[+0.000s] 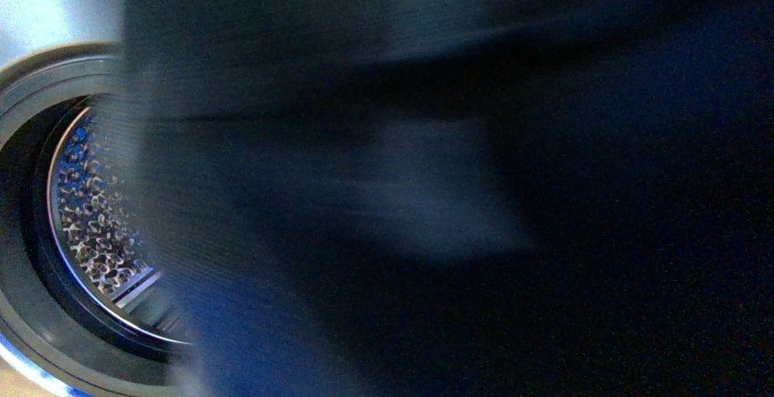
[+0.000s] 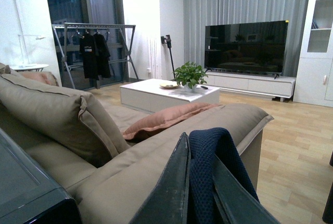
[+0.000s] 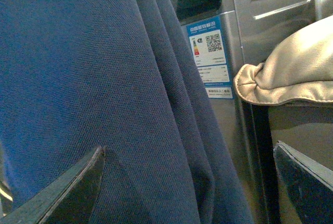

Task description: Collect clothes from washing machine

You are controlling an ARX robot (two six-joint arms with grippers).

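Observation:
The navy-blue clothes [image 1: 475,233] hang blurred across most of the front view, covering the right part of the washing machine's mouth. The washing machine [image 1: 55,23] shows at the left with its perforated drum [image 1: 96,224]. My left gripper [image 2: 200,182] is shut on a fold of the clothes [image 2: 208,151], held high above a sofa. My right gripper [image 3: 190,182] is open, its fingers [image 3: 78,187] wide apart, with the hanging clothes [image 3: 104,78] between and just beyond them. The washing machine's grey front [image 3: 270,31] with a blue-white label [image 3: 210,57] stands behind.
In the left wrist view a beige sofa [image 2: 130,172] with cushions [image 2: 52,114] lies below, with a white coffee table [image 2: 166,94], a TV [image 2: 244,47] and a clothes rack [image 2: 93,52] beyond. A beige cushion [image 3: 291,67] lies beside the washer.

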